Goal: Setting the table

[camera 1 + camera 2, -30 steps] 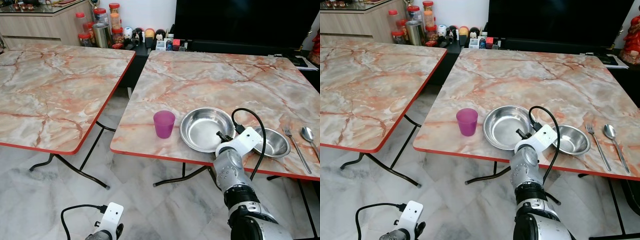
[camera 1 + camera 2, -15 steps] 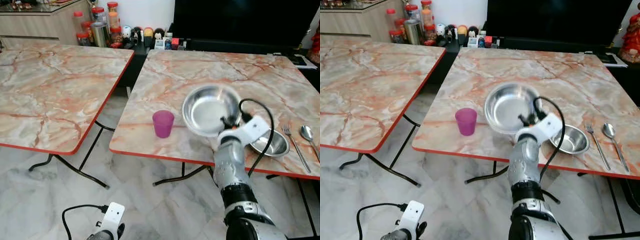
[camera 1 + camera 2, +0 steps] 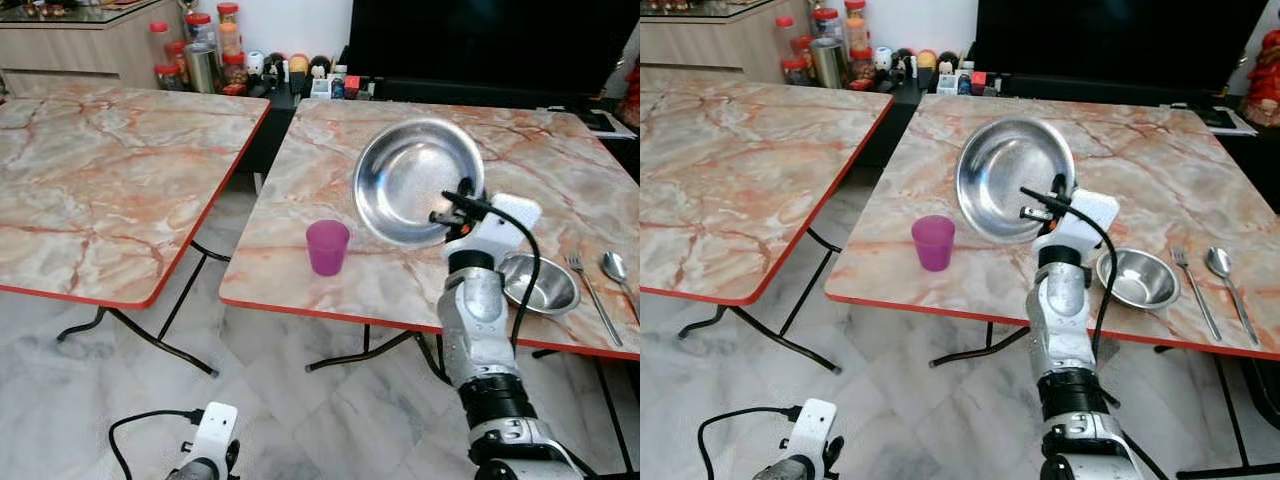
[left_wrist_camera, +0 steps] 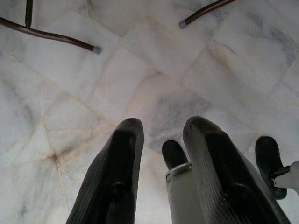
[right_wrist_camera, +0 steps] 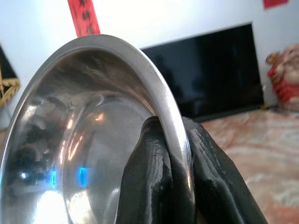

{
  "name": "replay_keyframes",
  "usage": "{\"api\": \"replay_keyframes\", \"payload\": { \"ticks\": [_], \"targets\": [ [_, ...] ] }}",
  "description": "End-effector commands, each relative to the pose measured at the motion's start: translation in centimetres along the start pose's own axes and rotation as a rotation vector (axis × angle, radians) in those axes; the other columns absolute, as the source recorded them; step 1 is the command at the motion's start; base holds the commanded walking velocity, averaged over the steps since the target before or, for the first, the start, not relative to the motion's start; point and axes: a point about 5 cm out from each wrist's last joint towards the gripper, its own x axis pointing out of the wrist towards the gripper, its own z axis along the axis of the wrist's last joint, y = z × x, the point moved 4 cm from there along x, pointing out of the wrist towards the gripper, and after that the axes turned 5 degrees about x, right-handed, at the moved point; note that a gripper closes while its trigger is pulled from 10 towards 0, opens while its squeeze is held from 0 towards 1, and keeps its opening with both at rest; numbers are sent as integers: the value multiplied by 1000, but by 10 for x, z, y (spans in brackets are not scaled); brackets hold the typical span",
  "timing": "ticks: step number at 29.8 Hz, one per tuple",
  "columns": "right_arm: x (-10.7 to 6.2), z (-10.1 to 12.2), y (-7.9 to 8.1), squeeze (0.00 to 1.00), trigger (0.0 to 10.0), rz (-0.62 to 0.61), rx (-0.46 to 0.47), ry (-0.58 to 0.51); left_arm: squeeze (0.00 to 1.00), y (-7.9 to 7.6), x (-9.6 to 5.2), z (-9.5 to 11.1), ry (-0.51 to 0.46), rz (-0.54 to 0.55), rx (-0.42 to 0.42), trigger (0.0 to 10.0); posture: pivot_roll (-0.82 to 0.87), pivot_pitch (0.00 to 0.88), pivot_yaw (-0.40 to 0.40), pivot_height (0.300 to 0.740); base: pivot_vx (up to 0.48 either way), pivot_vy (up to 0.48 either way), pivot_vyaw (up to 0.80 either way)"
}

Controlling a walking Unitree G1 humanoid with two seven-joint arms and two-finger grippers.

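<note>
Two marble-patterned tables with red edging stand before me, and the nearer right-hand table [image 3: 340, 150] is the one I am working over. My right gripper [image 3: 1037, 203] is pinched tight on the rim of the large steel plate [image 3: 410, 180], one black finger [image 5: 145, 186] inside the rim and the other outside it, and the plate is up off the table, tilted steeply so its hollow faces me. On the table below and to the left of the plate stands the purple cup [image 3: 327, 247], upright and near the front edge. To the right of the plate, low beside my forearm, sits the small steel bowl [image 3: 543, 283], and further right of it lie the fork [image 3: 590, 292] and the spoon [image 3: 618, 273], side by side near the table's right edge. Behind the table a dark television [image 3: 480, 45] fills the wall, with a row of small trinkets [image 3: 290, 72] on the low stand under it. The second table [image 3: 110, 170] stands to the left, and beyond it a wooden counter stands beside red-lidded jars [image 3: 200, 50]. The floor [image 3: 300, 420] is pale marble tile. My left gripper [image 4: 161, 168] hangs low over that floor, fingers a little apart and, as far as I can make out, holding nothing.
</note>
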Motion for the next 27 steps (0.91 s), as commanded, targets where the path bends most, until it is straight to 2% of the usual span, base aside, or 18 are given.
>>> {"api": "replay_keyframes", "payload": {
  "ticks": [1, 5, 12, 18, 27],
  "targets": [
    [8, 21, 5, 0, 10000, 16, -21, -84, 0, 1, -1, -4, 3, 14, -20, 10000, -31, 0, -29, 736, 0, 0, 0],
    [9, 20, 10, 0, 10000, 21, -31, -73, 0, 2, -2, -6, 8, 15, -25, 10000, -32, 0, -28, 736, 0, 0, 0],
    [-2, -3, 16, 0, 10000, 61, -80, 21, 0, 4, -1, -4, 8, 22, -28, 10000, -22, 0, -35, 736, 0, 321, 0],
    [-4, -1, 19, 0, 10000, 93, -128, 8, 0, 4, -2, -5, 10, 20, -23, 10000, -26, 0, -34, 736, 0, 354, 0],
    [2, 8, 17, 0, 10000, 78, -125, -17, 0, 4, -2, -5, 8, 15, -24, 10000, -26, 0, -28, 736, 0, 359, 0]
  ]
}}
